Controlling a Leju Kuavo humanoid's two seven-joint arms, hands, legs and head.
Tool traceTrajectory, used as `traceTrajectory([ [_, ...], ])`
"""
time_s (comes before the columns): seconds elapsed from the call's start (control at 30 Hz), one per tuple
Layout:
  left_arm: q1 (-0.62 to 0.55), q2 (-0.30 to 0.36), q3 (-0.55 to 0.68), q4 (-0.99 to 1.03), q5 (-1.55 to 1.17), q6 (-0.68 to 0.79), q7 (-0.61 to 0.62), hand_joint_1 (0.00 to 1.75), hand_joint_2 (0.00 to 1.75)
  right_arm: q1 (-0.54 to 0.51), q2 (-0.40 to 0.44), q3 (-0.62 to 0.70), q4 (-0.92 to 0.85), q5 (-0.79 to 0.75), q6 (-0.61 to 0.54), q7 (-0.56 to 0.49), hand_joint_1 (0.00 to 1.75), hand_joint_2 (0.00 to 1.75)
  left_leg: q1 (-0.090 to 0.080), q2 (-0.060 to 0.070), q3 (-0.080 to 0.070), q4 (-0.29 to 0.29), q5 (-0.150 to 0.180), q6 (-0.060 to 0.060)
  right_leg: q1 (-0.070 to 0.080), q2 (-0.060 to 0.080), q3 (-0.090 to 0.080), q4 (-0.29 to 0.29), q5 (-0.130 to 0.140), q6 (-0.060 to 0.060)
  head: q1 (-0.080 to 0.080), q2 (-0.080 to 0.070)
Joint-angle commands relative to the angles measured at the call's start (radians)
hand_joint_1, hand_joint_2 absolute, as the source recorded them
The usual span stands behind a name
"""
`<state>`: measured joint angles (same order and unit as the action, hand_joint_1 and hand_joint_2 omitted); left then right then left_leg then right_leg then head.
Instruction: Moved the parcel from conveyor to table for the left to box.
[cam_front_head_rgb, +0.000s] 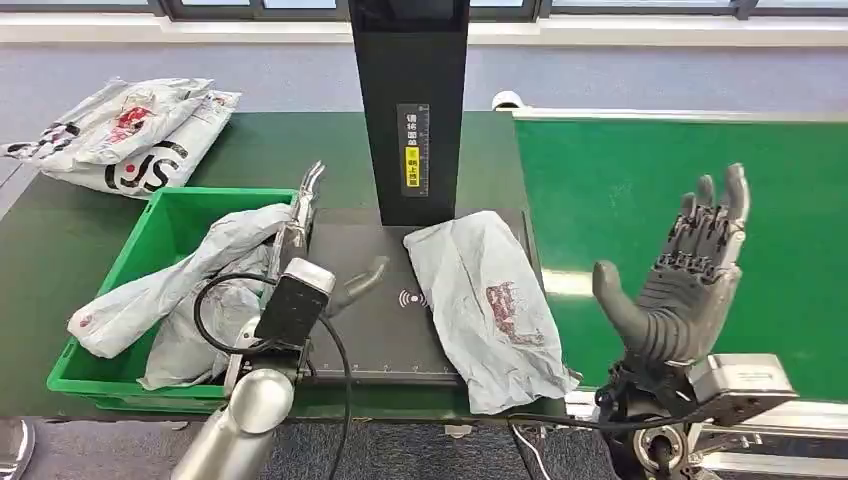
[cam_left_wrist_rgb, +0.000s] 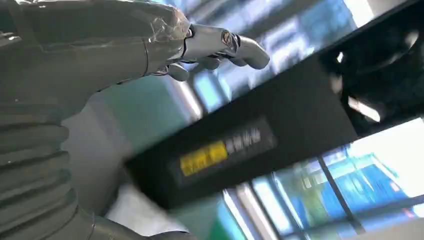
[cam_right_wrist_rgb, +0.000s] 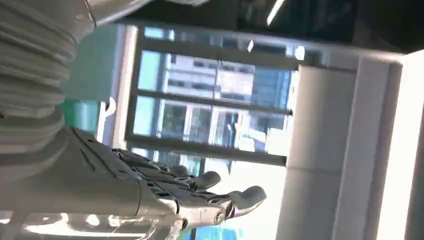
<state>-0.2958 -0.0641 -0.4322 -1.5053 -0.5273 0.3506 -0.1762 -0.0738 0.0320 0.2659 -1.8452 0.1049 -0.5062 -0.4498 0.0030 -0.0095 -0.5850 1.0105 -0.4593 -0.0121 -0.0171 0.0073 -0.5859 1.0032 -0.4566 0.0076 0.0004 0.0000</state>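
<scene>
- Head view: a crumpled grey plastic parcel with a red print (cam_front_head_rgb: 492, 305) lies on the dark flat scanner plate (cam_front_head_rgb: 370, 300), its near end hanging over the plate's front right corner, just beside the bright green conveyor belt (cam_front_head_rgb: 680, 210).
- Head view: the right hand (cam_front_head_rgb: 685, 275) stands upright over the near edge of the conveyor belt, fingers apart and straight, holding nothing, apart from the parcel.
- Head view: the left hand (cam_front_head_rgb: 310, 250) is over the gap between the plate and a green plastic crate (cam_front_head_rgb: 140, 245); its fingers reach up and its thumb points toward the parcel. It touches neither the parcel nor the plate; whether it touches the grey bags in the crate (cam_front_head_rgb: 190, 290) cannot be told.
- Head view: a black upright post with a yellow label (cam_front_head_rgb: 410, 100) rises behind the plate; more printed grey bags (cam_front_head_rgb: 125, 135) lie on the dark green table at far left.
- Left wrist view: blurred; the left hand's fingers (cam_left_wrist_rgb: 225, 45) are spread with nothing between them, and the black post (cam_left_wrist_rgb: 240, 145) passes behind.
- Right wrist view: the right hand's fingers (cam_right_wrist_rgb: 200, 192) are extended and empty against windows (cam_right_wrist_rgb: 210, 110).
</scene>
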Motion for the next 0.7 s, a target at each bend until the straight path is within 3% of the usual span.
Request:
traceTrajectory([
  [0.03,-0.096,0.023,-0.021,0.18,-0.122,-0.026,0.048,0.0,1.75,-0.02,0.018,-0.037,0.002,-0.022,0.006,-0.002,0.0,1.75,0.001,0.001,0.001,-0.001,0.001,0.0,0.001,-0.001,0.001,-0.001,0.001,-0.001,0.0,0.0],
  [0.17,-0.163,-0.034,-0.077,0.355,-0.143,-0.133,0.029,0.0,1.75,-0.063,0.026,-0.014,0.052,-0.029,0.024,0.0,0.0,1.75,0.001,-0.001,0.002,-0.002,0.002,0.0,0.001,-0.003,0.003,-0.002,0.001,-0.001,0.0,0.0],
  [0.5,-0.273,-0.188,-0.231,0.649,-0.082,-0.236,-0.002,0.0,1.75,-0.097,0.03,0.001,0.08,-0.037,0.001,0.003,0.0,1.75,0.0,-0.003,0.002,0.0,0.001,0.0,0.0,-0.004,0.003,-0.002,0.001,0.0,0.0,0.0],
  [0.7,-0.299,-0.228,-0.277,0.727,-0.066,-0.258,-0.007,0.0,1.75,-0.104,0.033,0.011,0.079,-0.041,-0.008,0.006,0.0,1.75,0.001,0.001,0.003,-0.002,0.001,0.0,0.001,-0.001,0.004,-0.004,0.002,-0.001,0.0,0.0],
])
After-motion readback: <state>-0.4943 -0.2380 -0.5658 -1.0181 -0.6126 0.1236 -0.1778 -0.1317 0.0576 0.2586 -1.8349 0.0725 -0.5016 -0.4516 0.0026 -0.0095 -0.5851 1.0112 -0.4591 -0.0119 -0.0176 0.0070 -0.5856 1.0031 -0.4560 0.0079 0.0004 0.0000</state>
